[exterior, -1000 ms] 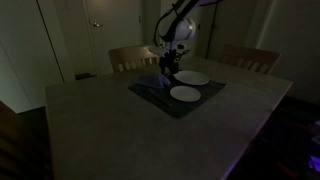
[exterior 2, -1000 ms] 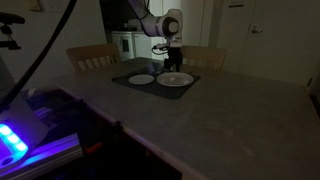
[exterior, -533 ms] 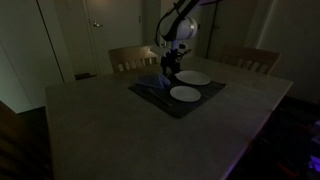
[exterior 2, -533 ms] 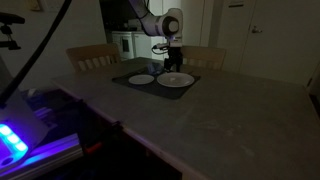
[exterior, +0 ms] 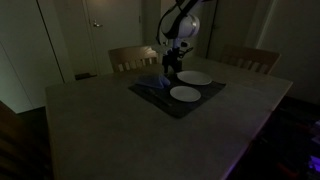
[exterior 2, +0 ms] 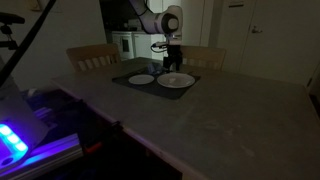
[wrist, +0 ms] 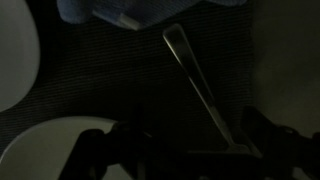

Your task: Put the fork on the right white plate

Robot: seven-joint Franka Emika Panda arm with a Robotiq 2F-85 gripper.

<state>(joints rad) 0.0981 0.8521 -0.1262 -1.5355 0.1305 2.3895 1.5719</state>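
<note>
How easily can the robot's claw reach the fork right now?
Probably yes. In the wrist view the gripper hangs open just above the fork, whose handle runs between its fingers on the dark mat. Nothing seems to cover it; the white plates lie off to one side.

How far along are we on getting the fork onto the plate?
Done: the approach; the claw is low over the dark mat. In hand: the grasp; in the wrist view the fork lies flat on the mat between the open fingers, not yet gripped. Left: close, lift, carry and set it down; both white plates look bare in this dim light.
</note>
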